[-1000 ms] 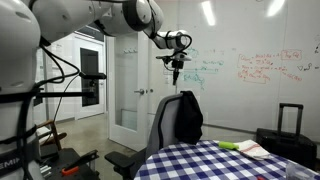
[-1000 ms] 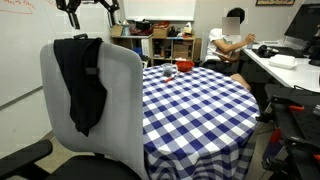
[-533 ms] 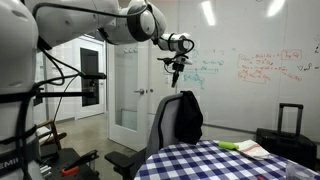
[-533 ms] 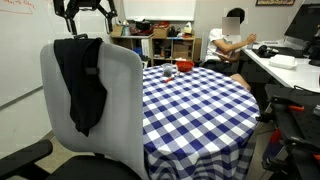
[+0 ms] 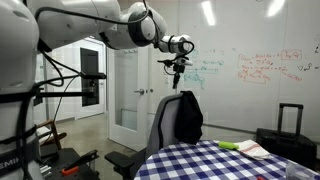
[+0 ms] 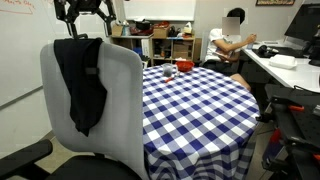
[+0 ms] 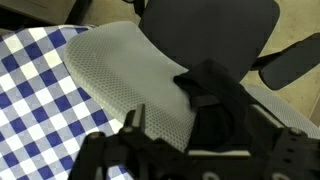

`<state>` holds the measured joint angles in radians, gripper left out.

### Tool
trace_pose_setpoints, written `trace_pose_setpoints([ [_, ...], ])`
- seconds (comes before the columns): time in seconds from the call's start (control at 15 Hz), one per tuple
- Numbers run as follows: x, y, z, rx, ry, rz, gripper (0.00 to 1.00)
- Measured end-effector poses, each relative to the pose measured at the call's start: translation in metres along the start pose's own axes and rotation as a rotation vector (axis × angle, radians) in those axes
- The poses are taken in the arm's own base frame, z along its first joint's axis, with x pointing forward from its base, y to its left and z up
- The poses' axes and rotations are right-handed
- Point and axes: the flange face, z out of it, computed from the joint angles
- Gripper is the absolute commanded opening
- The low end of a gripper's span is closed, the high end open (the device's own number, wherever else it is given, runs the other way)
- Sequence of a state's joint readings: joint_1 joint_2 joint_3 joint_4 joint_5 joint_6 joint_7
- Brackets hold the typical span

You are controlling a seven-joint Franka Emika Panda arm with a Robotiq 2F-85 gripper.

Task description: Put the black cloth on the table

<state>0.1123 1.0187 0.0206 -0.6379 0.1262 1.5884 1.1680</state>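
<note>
Room with a whiteboard [image 5: 250, 70], checked surface [image 6: 195, 115] right beside the grey office chair [image 6: 122, 100], and the black cloth [image 6: 80, 85] is draped over the chair's back with the gripper [image 6: 83, 22] unclenched and empty just above it, and it looks soft, floppy and light, so I'd pinch the bunched fold at the top.

Count on inspection: one black cloth [image 6: 82, 85]; one grey office chair [image 6: 122, 95]; one checked table [image 6: 195, 105]; one black suitcase [image 5: 289, 122]; one seated person [image 6: 230, 45]; one robot arm [image 5: 100, 25]; one gripper [image 6: 85, 25]; one small red object [image 6: 168, 71].
</note>
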Motion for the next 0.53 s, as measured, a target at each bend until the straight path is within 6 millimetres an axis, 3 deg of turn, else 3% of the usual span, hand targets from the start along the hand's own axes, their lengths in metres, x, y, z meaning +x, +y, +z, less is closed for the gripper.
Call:
trace_pose_setpoints([
  [0.4,0.011,-0.002,0.010,-0.019,0.105,0.049,1.00],
  [0.47,0.013,-0.003,0.011,-0.018,0.131,0.057,0.96],
  [0.53,0.015,-0.004,0.012,-0.015,0.152,0.066,0.74],
])
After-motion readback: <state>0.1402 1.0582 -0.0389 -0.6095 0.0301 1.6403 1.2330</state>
